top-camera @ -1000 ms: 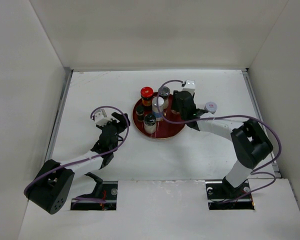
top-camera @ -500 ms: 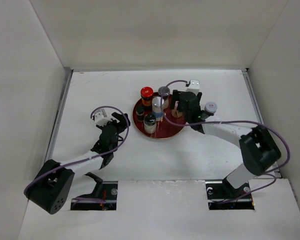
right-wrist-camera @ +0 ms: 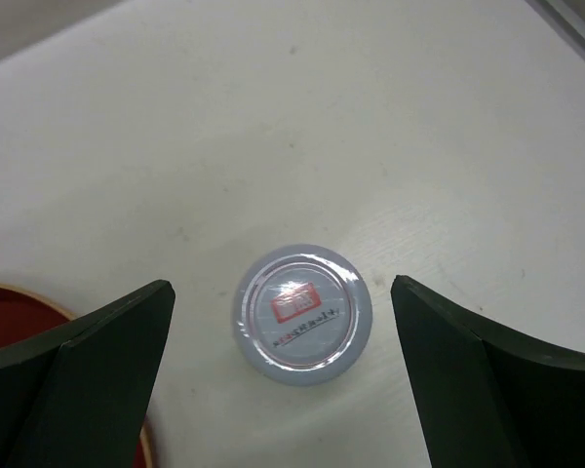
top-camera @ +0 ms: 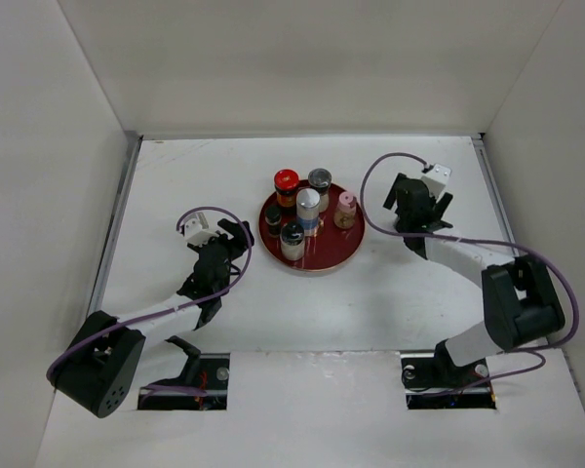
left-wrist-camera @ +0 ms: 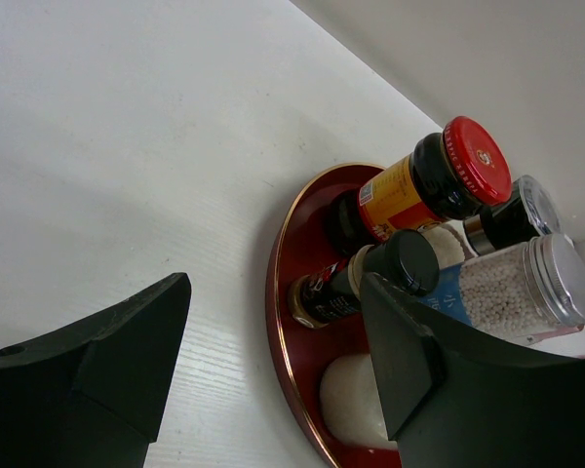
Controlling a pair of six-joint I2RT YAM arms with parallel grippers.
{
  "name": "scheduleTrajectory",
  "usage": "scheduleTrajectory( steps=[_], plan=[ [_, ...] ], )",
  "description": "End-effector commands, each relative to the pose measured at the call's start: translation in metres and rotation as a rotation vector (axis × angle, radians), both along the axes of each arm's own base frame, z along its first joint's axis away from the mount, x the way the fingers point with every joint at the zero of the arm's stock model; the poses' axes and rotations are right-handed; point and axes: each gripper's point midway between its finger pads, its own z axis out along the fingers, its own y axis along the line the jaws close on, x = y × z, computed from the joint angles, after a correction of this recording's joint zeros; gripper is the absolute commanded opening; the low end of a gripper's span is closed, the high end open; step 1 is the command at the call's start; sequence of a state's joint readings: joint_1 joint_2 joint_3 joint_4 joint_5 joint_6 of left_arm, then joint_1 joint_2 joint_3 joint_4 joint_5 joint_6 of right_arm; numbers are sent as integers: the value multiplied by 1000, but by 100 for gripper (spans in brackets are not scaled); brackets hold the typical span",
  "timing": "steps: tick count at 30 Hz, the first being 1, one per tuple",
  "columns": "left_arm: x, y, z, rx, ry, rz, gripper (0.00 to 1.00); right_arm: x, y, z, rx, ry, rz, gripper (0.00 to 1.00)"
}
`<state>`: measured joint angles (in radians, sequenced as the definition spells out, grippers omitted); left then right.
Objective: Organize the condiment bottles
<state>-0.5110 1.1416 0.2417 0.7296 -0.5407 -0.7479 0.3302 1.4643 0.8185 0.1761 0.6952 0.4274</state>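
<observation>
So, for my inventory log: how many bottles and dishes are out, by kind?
Bottles: 7 (6 on the dish, 1 off it, below the open right gripper)
Dish: 1
Total: 8

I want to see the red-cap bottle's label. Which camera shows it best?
Left wrist: the red-cap bottle is close, yellow label showing. Top view shows it small, mostly cap. Right wrist view misses it.

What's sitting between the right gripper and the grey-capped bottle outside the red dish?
Nothing visible. The right gripper hangs directly over the grey-capped bottle, jaws open on either side of its cap, with only bare table around it.
</observation>
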Motion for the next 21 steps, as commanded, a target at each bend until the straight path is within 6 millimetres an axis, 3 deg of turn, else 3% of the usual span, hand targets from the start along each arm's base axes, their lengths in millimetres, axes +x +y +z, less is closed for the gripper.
scheduleTrajectory(
  steps=[1,7,13,17,21],
  plan=[
    [1,-5,13,-35,-48,-11,69,7,-1,-11,19,27,7,100],
    [1,-5,12,-34,-47,-13,69,20,-2,-32,61,71,31,100],
    [2,-5,12,-34,-47,-13,69,22,-3,-41,75,84,23,76],
    [2,-5,12,-34,-47,-13,69,15,-7,-26,96,28,4,54],
    [2,-1,12,-33,-47,-1,69,-9,8,3,87,-33,43,51]
  ],
)
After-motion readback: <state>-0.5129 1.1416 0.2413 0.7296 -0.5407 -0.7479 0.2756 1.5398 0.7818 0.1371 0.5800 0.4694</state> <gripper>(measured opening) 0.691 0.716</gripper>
